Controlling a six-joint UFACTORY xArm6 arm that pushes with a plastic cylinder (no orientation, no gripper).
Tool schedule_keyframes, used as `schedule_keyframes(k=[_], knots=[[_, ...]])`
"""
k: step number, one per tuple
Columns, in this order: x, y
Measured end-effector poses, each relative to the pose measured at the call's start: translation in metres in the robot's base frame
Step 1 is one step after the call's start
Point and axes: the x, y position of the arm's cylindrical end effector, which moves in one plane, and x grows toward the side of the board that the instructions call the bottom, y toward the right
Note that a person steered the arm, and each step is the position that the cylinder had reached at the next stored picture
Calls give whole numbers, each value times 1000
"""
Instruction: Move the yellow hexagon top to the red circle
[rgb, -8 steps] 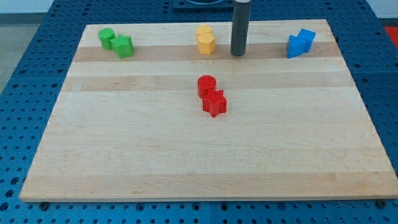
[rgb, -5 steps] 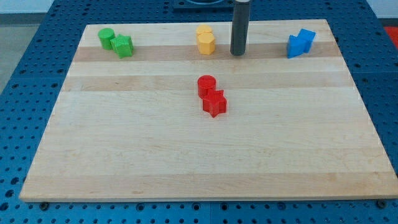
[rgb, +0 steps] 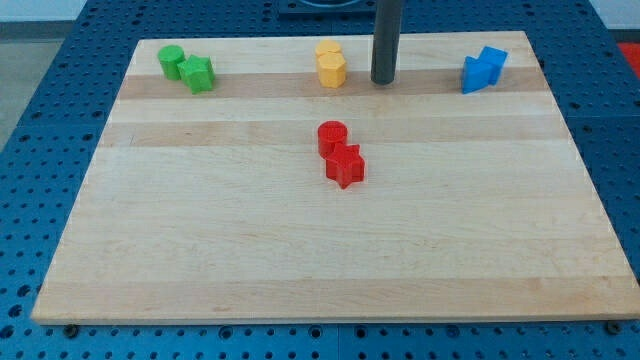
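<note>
Yellow hexagon (rgb: 331, 70) near the top edge of the wooden board (rgb: 300, 250), touching a second yellow block (rgb: 327, 50) just behind it, shape hard to make out. Red circle (rgb: 332, 137) mid-board, well below, pressed against a red star (rgb: 345, 167). My tip (rgb: 383, 81) just to the view's right of the yellow hexagon, apart from it, holding nothing, a bare rod only. Task barely begun by the look of it: hexagon not yet shifted toward the red circle, whole push left to do. Green pair (rgb: 186, 68) at top left, blue pair (rgb: 484, 69) at top right, both well clear. Rod's upper part cut off at the view's top; blue shapes unclear.
</note>
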Motion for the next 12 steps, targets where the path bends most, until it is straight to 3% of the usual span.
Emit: schedule_keyframes(k=[2,3,7,9,12], knots=[[0,2],[-47,0],[-96,-43],[-82,-62],[-24,-83]])
